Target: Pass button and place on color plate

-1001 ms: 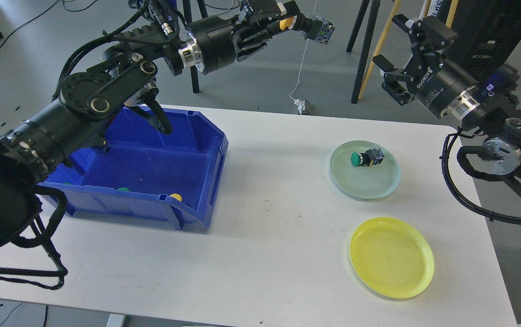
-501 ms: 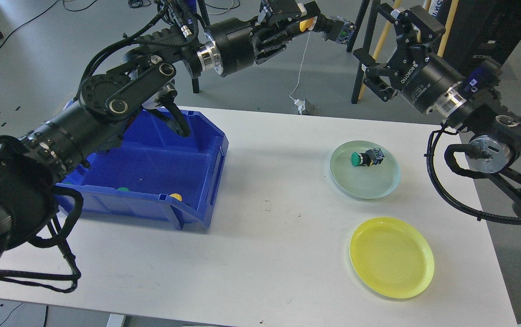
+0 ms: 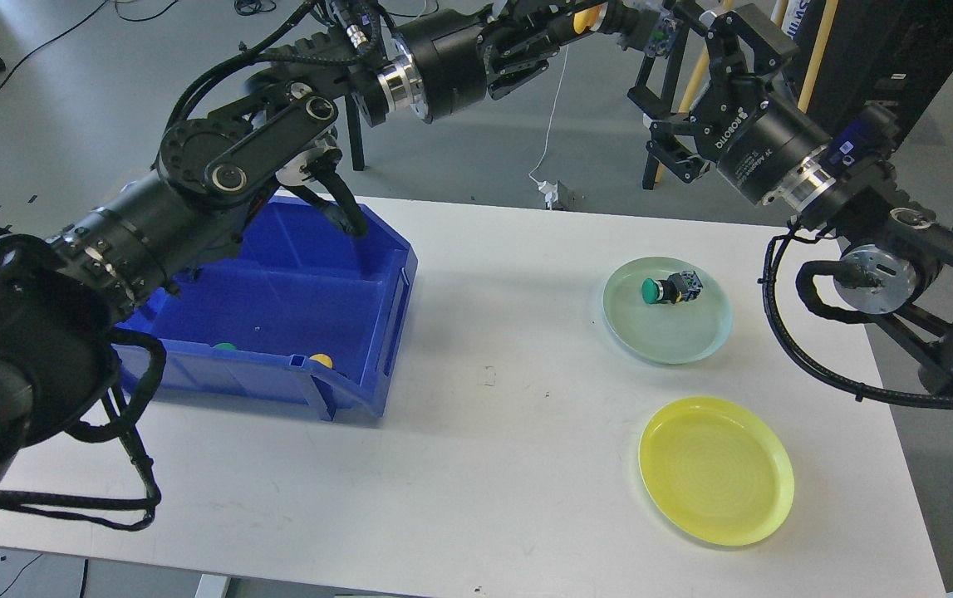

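Note:
My left gripper (image 3: 580, 18) is high at the top middle, shut on a yellow-capped button (image 3: 588, 17) whose black body points right. My right gripper (image 3: 686, 93) is open, raised beyond the table's far edge. The button's rear end (image 3: 660, 35) is close to its upper finger (image 3: 725, 37); I cannot tell whether they touch. A light green plate (image 3: 667, 340) on the table's right holds a green-capped button (image 3: 669, 288). A yellow plate (image 3: 717, 473) lies bare near the front right.
A blue bin (image 3: 397, 286) stands on the left of the white table (image 3: 484, 465), under my left arm, with a green button (image 3: 225, 345) and a yellow button (image 3: 321, 360) inside. Tripod legs and cables stand on the floor behind.
My left gripper has carried the yellow button right and up toward my right gripper. My right gripper has moved left and up to meet it, still open.

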You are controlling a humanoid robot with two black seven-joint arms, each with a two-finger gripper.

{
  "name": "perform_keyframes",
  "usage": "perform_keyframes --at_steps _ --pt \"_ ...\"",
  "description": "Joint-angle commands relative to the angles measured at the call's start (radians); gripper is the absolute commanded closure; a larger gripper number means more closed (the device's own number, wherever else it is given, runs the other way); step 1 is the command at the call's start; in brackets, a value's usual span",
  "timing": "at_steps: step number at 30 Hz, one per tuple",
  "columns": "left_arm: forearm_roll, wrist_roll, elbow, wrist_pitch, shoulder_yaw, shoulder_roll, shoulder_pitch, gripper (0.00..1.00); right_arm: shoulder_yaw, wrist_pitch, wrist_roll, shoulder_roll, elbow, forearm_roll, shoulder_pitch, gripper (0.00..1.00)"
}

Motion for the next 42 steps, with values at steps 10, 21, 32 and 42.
perform_keyframes --at_steps 10,21,32,42 --pt "-0.001 0.002 0.009 0.0 0.001 -0.021 -0.006 0.79 0.004 -0.002 0.005 0.004 0.0 0.037 0.018 0.14" --pt "-0.001 0.003 0.009 0.0 0.001 -0.023 -0.008 0.79 -0.003 0.003 0.002 0.018 0.0 0.034 0.029 0.4" --pt "-0.001 0.003 0.009 0.0 0.003 -0.021 -0.008 0.79 -0.009 0.009 0.0 0.018 -0.003 0.026 0.042 0.7" --pt "0.0 0.005 0.009 0.0 0.006 -0.016 -0.008 0.73 -0.009 0.009 0.0 0.018 -0.003 0.025 0.049 0.75"
